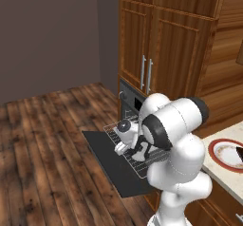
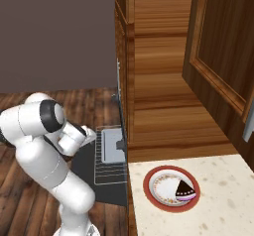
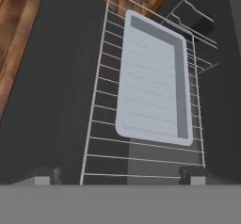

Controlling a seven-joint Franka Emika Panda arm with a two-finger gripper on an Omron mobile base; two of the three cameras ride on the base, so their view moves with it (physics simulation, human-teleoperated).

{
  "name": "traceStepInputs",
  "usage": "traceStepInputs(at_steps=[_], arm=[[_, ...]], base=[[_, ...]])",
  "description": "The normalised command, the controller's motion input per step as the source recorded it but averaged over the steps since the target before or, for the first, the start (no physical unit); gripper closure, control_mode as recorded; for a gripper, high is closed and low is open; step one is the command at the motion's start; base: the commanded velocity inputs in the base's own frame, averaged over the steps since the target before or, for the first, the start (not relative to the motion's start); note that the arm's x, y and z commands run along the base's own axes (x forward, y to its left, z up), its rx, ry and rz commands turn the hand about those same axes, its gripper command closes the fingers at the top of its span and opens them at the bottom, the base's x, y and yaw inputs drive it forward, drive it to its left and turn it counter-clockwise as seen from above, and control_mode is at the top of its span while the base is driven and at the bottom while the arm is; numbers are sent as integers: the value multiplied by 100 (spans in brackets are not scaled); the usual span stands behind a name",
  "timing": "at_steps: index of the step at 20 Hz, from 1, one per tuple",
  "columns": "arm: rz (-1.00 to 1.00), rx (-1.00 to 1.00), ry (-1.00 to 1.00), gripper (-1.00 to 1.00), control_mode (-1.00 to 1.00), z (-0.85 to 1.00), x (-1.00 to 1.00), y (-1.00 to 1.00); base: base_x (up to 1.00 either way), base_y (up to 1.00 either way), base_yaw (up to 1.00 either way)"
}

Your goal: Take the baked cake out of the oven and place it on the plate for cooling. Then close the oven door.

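From my station I saw the baked cake (image 2: 185, 191) already lying on the plate (image 2: 171, 188), toward its right edge, a small dark wedge with a pale band along its lower side; the plate sat on the speckled bench (image 2: 218, 200) beside the oven (image 1: 130, 101). The oven door (image 1: 111, 161) lay fully down, flat and level, with the wire rack (image 3: 99, 119) drawn out over it and the pale blue-grey tray (image 3: 153, 84) resting on the rack with nothing in it. The end effector (image 3: 117, 176) hovered above the rack's near edge, fingers spread wide, nothing between them. I judged the cake step done and the door the thing left to handle. The door looked to be a stiff, heavy, hinged panel; its smooth dark face would likely be slippery under the fingers, so I would have pushed up from beneath its free outer edge or hooked the bar handle, which I could not make out in these views. The rack looked light and rigid and seemed to project past the oven mouth, so I reckoned it might need sliding back in first, or the door could foul on it.
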Motion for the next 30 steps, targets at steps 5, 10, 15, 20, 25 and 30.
traceStepInputs(at_steps=[5, 10, 15, 20, 25, 30], arm=[[0, -4, 0, -100, -100, -19, 22, 8], [0, -5, 2, -100, -100, -27, 21, 11], [-1, -2, 7, -100, -100, -24, 32, 9], [-2, -1, 9, -100, -100, -13, 38, 10], [-2, -1, 6, -100, -100, -10, 38, 6], [-3, -4, 1, -100, -100, -11, 39, 2]], base=[[0, 0, 0], [0, 0, 0], [0, 0, 0], [0, 0, 0], [0, 0, 0], [0, 0, 0]])
